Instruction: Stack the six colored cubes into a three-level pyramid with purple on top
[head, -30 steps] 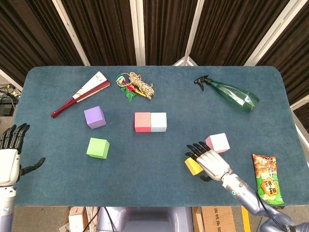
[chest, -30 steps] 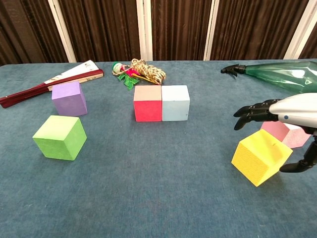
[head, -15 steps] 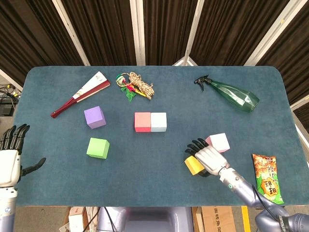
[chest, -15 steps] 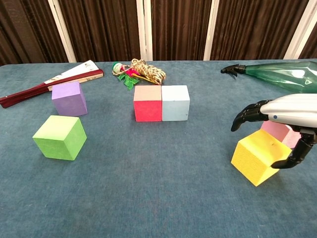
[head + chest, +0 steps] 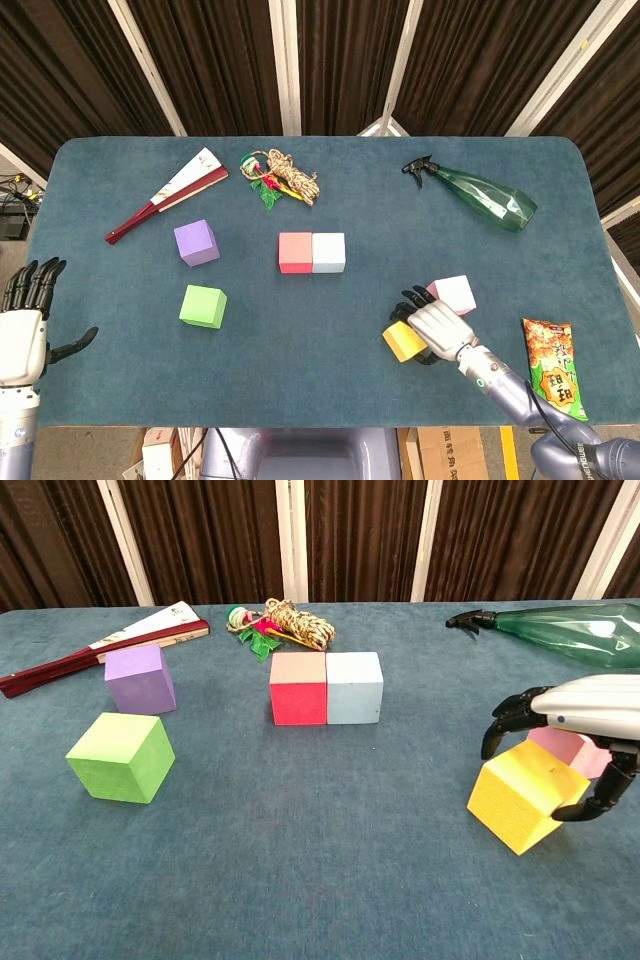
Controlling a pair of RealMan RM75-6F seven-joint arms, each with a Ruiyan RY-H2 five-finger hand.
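Closing over the yellow foam cube [image 5: 525, 807] at the lower right of the frame, the right hand [image 5: 437, 326] has its fingers curled down one side and the thumb hooked round the other; whether they already press it I cannot quite tell. Such a wrap suits lifting it toward the red cube [image 5: 295, 252] and pale blue cube [image 5: 329, 252], which sit touching at mid-frame as a started base row. A pink cube [image 5: 453, 294] lies just behind the hand. Purple cube [image 5: 196, 242] and green cube [image 5: 203, 306] wait at left. The left hand [image 5: 24, 325] hovers spread, empty, at the lower left edge.
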